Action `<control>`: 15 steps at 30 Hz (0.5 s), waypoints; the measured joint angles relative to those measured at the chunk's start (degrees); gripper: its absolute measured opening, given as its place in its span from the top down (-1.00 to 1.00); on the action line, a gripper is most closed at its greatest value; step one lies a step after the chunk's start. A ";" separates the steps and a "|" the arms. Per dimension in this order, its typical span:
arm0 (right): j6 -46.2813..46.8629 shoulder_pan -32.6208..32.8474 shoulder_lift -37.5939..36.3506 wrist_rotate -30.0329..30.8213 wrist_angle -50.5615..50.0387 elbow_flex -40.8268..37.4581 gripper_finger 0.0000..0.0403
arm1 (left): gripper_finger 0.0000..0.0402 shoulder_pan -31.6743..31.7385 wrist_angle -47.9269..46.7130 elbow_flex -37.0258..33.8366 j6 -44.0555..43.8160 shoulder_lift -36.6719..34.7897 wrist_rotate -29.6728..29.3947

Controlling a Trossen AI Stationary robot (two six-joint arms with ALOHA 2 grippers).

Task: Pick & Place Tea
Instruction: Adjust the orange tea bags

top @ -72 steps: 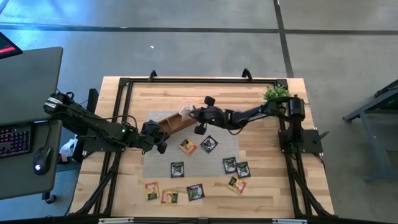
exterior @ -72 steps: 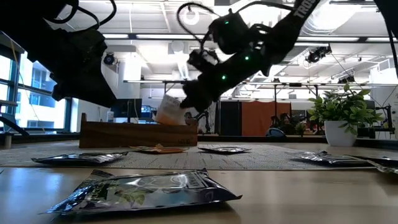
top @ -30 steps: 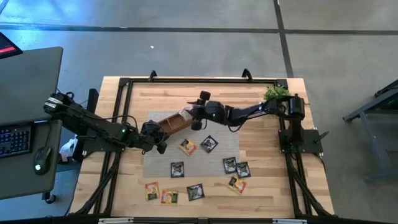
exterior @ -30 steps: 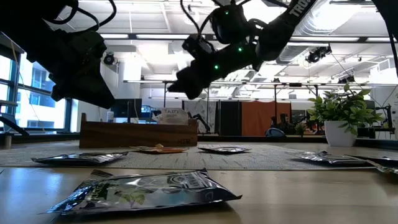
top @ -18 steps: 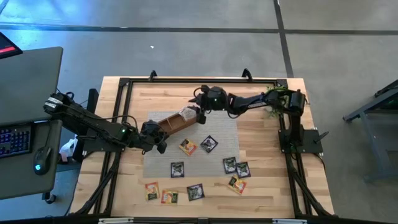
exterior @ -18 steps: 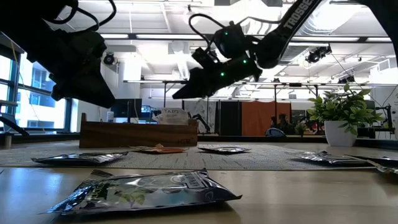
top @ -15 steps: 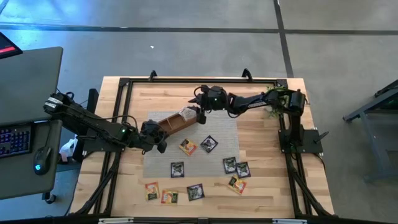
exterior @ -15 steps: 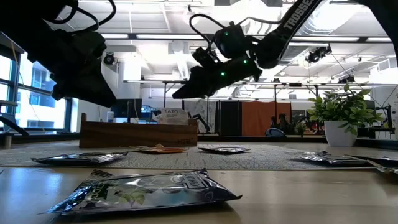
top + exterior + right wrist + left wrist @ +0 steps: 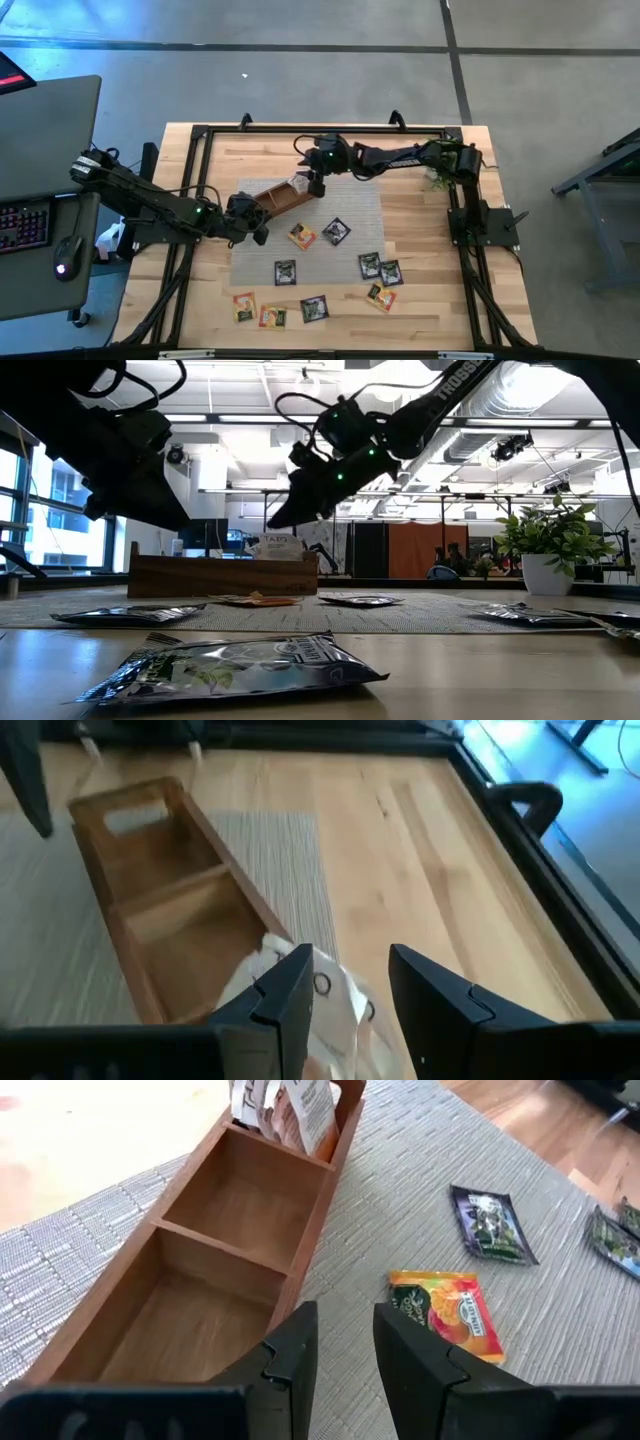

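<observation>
The brown wooden tray (image 9: pixel 280 196) lies slanted on the grey mat (image 9: pixel 350 205). Several white-and-orange tea sachets (image 9: pixel 335 1005) stand in its right end compartment (image 9: pixel 290 1105); its other compartments show bare wood. Several more tea sachets lie flat on the mat and table, among them a yellow-red one (image 9: pixel 302 236) and a dark one (image 9: pixel 336 231). My right gripper (image 9: pixel 345 985) hangs open just above the standing sachets (image 9: pixel 278 546), clear of them. My left gripper (image 9: pixel 345 1345) stands open low at the tray's left end (image 9: pixel 255 212), with mat showing between its fingers.
A potted plant (image 9: pixel 445 152) stands at the far right corner, by the right arm's base. A black frame (image 9: pixel 300 130) runs round the table top. One dark sachet (image 9: pixel 230 665) lies close to the near edge. Bare wood (image 9: pixel 260 155) lies beyond the tray.
My right arm has swung its wrist toward the table's far edge and a little left, and the gripper has turned, staying over the tray's right end. The white-and-orange sachet it held there has been let go and now sits lower in that compartment with the others.
</observation>
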 joint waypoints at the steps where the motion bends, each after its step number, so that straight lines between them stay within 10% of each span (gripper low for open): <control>1: 0.04 0.00 0.00 0.03 -0.49 0.01 0.35 | 0.51 -0.02 0.00 0.00 0.00 -0.02 0.19; 15: 2.80 -0.35 -0.02 0.95 -4.21 0.07 0.52 | 0.51 -0.02 0.02 0.00 -0.22 -0.01 4.07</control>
